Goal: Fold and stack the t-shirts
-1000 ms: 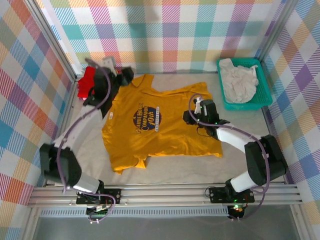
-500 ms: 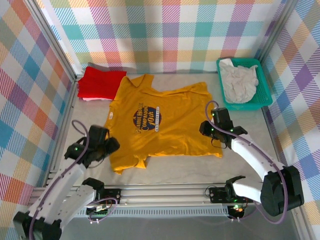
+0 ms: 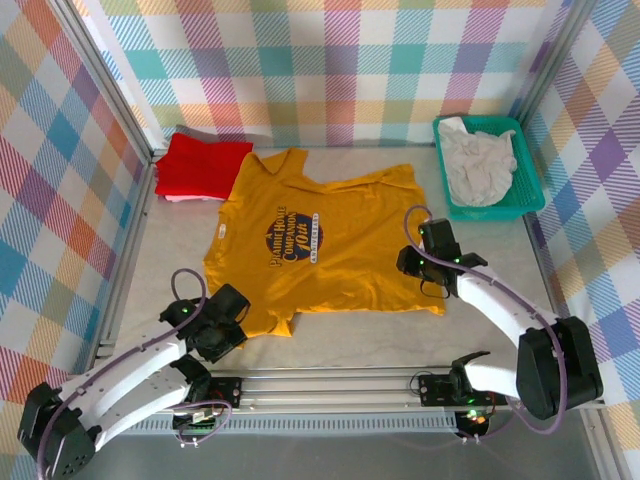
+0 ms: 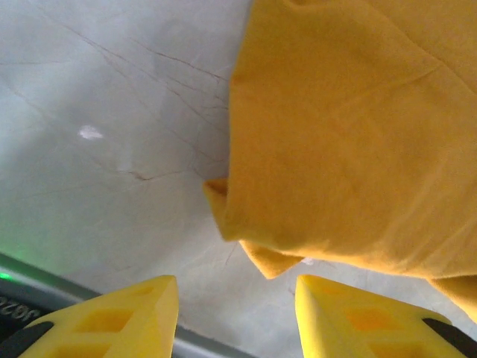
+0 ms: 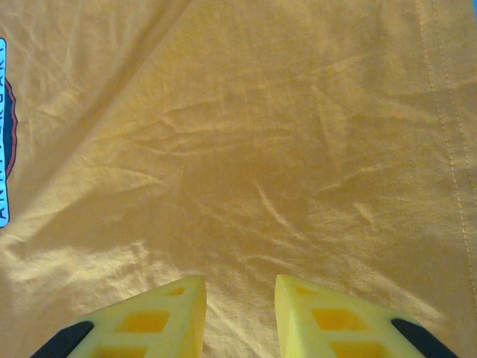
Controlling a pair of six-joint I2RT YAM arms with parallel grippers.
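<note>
Limp and light, the mustard-yellow tee (image 3: 320, 250) lies flat mid-way across the table (image 3: 175, 260), best pinched at its doubled near-left corner, where the left gripper (image 4: 237, 287) hangs parted and empty; the right gripper (image 5: 240, 287), also parted, hovers over its right side, perhaps touching cloth.

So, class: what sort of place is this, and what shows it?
Likely a robot lab cell: plaid screens on a metal frame, a left arm and right arm bolted to a rail, and a yellow tee laid out.
</note>
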